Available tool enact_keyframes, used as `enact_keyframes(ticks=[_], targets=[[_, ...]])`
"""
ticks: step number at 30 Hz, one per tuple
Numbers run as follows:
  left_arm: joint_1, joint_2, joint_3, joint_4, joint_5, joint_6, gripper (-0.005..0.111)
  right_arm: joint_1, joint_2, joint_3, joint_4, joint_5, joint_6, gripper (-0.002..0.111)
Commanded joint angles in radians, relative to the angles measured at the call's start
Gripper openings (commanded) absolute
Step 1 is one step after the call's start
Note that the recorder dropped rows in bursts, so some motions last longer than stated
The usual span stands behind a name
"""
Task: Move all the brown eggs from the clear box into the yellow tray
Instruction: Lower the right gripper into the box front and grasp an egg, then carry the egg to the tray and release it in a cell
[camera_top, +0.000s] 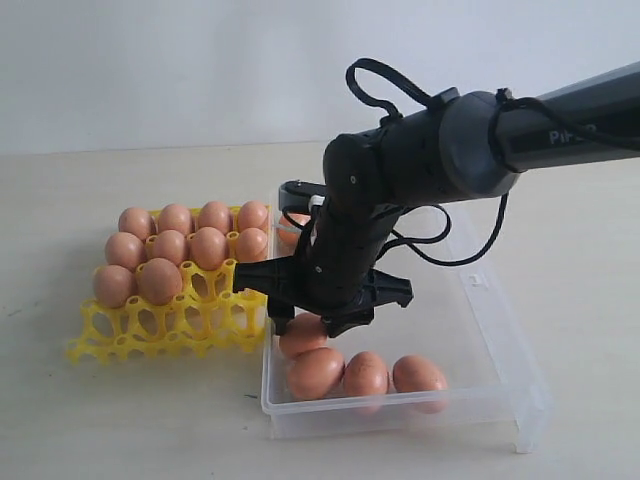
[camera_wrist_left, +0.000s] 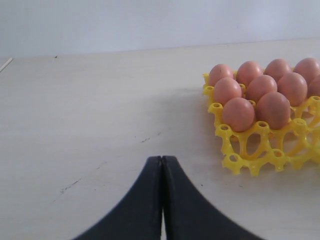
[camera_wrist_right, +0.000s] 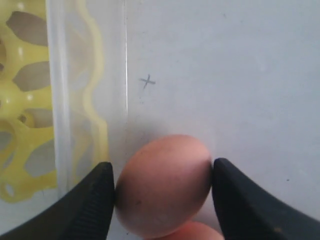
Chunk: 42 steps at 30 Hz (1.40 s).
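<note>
My right gripper (camera_top: 310, 322) reaches down into the clear box (camera_top: 500, 345) near its wall beside the yellow tray (camera_top: 160, 322). Its jaws press both sides of one brown egg (camera_wrist_right: 162, 185), which lies low at the box floor (camera_top: 300, 338). Three more eggs (camera_top: 366, 374) lie along the box's front wall, and another (camera_top: 293, 230) peeks out behind the arm. Several eggs (camera_top: 170, 245) fill the tray's back rows; its front cups are bare. In the left wrist view my left gripper (camera_wrist_left: 162, 159) is shut and empty over the table, left of the tray (camera_wrist_left: 240, 160).
Through the box's transparent wall (camera_wrist_right: 85, 75) the yellow lattice (camera_wrist_right: 30, 100) shows close by. A second egg (camera_wrist_right: 195, 232) touches the gripped one from below. The right arm (camera_top: 450, 150) crosses above the box's back half.
</note>
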Motion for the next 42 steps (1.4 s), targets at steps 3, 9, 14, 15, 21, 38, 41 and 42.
enact_keyframes(ticks=[3,9,14,15,21,38,41,42], targets=[[-0.005,-0.002,-0.004,-0.004,-0.009,0.0,0.0,0.0,0.021,0.001,-0.083,0.001,-0.005,0.0],[-0.005,-0.002,-0.004,-0.004,-0.009,0.0,0.0,0.0,-0.024,0.001,-0.201,0.015,0.001,0.0],[-0.005,-0.002,-0.004,-0.004,-0.009,0.0,0.0,0.0,-0.084,0.001,-0.336,-0.022,0.003,0.0],[-0.005,-0.002,-0.004,-0.004,-0.009,0.0,0.0,0.0,-0.093,0.001,-0.357,-0.033,0.003,0.0],[-0.005,-0.002,-0.004,-0.004,-0.009,0.0,0.0,0.0,-0.135,0.001,-0.507,-0.118,0.018,0.0],[-0.005,-0.002,-0.004,-0.004,-0.009,0.0,0.0,0.054,-0.086,0.001,-0.654,-0.653,0.013,0.0],[-0.005,-0.002,-0.004,-0.004,-0.009,0.0,0.0,0.071,-0.041,0.001,-0.712,-0.686,0.011,0.0],[-0.005,-0.002,-0.004,-0.004,-0.009,0.0,0.0,0.076,-0.016,0.001,-0.744,-0.699,0.008,0.0]])
